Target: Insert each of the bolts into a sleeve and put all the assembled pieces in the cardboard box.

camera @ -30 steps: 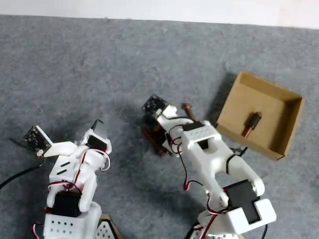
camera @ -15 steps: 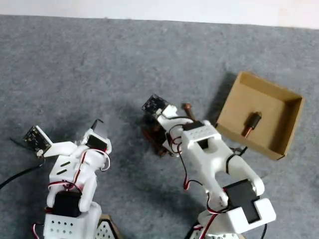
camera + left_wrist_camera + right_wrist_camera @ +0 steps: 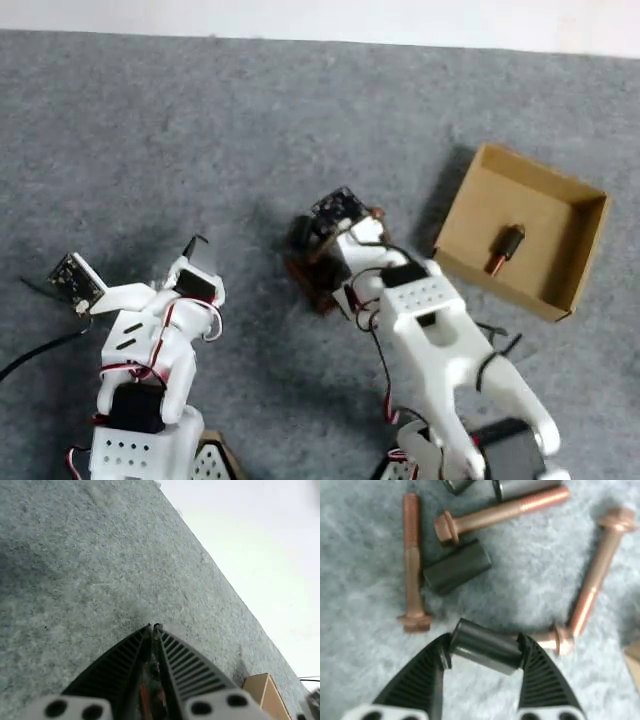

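My right gripper (image 3: 485, 641) is shut on a dark sleeve (image 3: 487, 650), holding it across its ends just above the grey mat. A copper bolt (image 3: 555, 639) lies right behind the held sleeve. More bolts (image 3: 502, 512) (image 3: 412, 560) (image 3: 595, 577) and another loose sleeve (image 3: 456, 573) lie around it. In the high view this gripper (image 3: 360, 281) sits over the pile at the mat's centre. The cardboard box (image 3: 565, 200) stands to the right with one assembled piece (image 3: 505, 248) inside. My left gripper (image 3: 151, 628) is shut on nothing, hovering over bare mat at the lower left (image 3: 200, 250).
The grey mat (image 3: 150, 120) stretches wide behind and to the left of the arms. The box's corner (image 3: 265, 695) shows in the left wrist view. A white strip (image 3: 320, 15) runs along the mat's far edge.
The right arm has risen a little, with hardly any sideways movement. The left arm has kept still.
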